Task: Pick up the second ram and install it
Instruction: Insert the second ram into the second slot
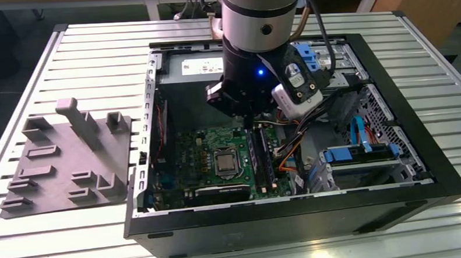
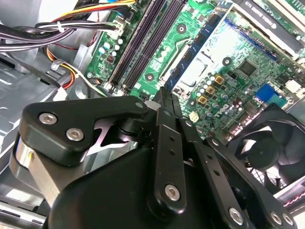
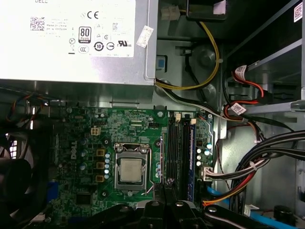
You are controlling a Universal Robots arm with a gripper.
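Observation:
My gripper (image 1: 250, 123) hangs inside the open computer case, just above the green motherboard (image 1: 204, 150) and at the end of the black memory slots (image 1: 261, 160). In both wrist views its fingers (image 2: 163, 109) stand pressed together. A thin dark strip that I take for the second ram (image 3: 167, 183) shows edge-on between the fingertips, most of it sticking out past them. It lies in line with the slots (image 3: 181, 152), reaching out from the fingertips along their length. The slots (image 2: 143, 43) run away from the gripper (image 2: 163, 93) as long dark rails.
The grey moulded holder tray (image 1: 68, 162) lies on the slatted table at the exterior view's left. Bundled cables (image 1: 293, 144) and blue drive brackets (image 1: 356, 152) crowd the case's right side. The power supply (image 3: 71, 38) sits beyond the board, and a black fan (image 2: 267, 152) stands nearby.

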